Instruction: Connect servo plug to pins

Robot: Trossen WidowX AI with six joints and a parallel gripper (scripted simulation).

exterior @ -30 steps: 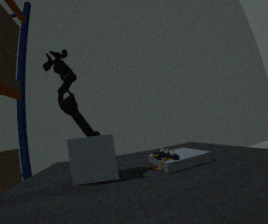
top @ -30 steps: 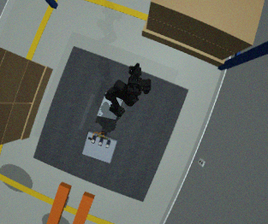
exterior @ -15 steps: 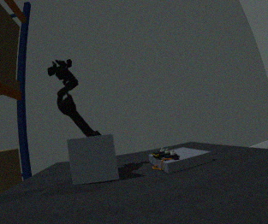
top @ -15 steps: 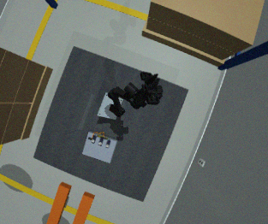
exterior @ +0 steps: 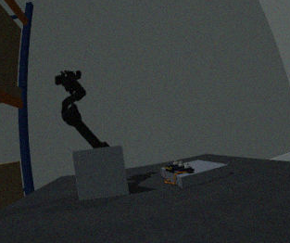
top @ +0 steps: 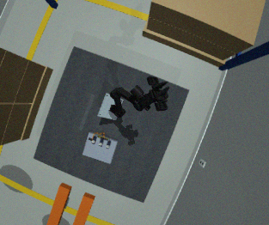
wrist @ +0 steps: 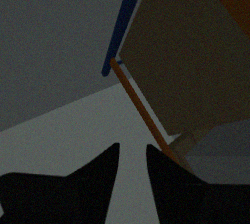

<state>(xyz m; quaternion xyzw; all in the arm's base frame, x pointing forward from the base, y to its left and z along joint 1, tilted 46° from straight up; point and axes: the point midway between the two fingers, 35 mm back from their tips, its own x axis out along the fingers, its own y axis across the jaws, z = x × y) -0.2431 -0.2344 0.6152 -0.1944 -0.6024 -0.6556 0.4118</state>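
The pale holder (top: 99, 155) (exterior: 207, 166) lies on the dark table top. Three small dark blocks with white tops, servo-like, stand along one edge of it. Thin orange and yellow wires (top: 99, 135) (exterior: 170, 182) bunch at that edge, and a loop hangs low beside it in the exterior view. The plug, the pins, the coloured band and its dot are too small and dark to tell apart. My gripper (wrist: 132, 148) is partly open, with a clear gap and nothing between its fingertips. It is raised high and well away from the holder, pointing off toward the surroundings.
My black arm (top: 145, 102) (exterior: 88, 135) rises from a pale grey block (top: 106, 104) (exterior: 101, 173) on the dark table top (top: 65, 113) (exterior: 242, 197). Large boxes (top: 207, 15) (wrist: 185, 65), orange beams (top: 60, 203) (wrist: 137, 102) and blue posts (exterior: 25, 99) stand around the table.
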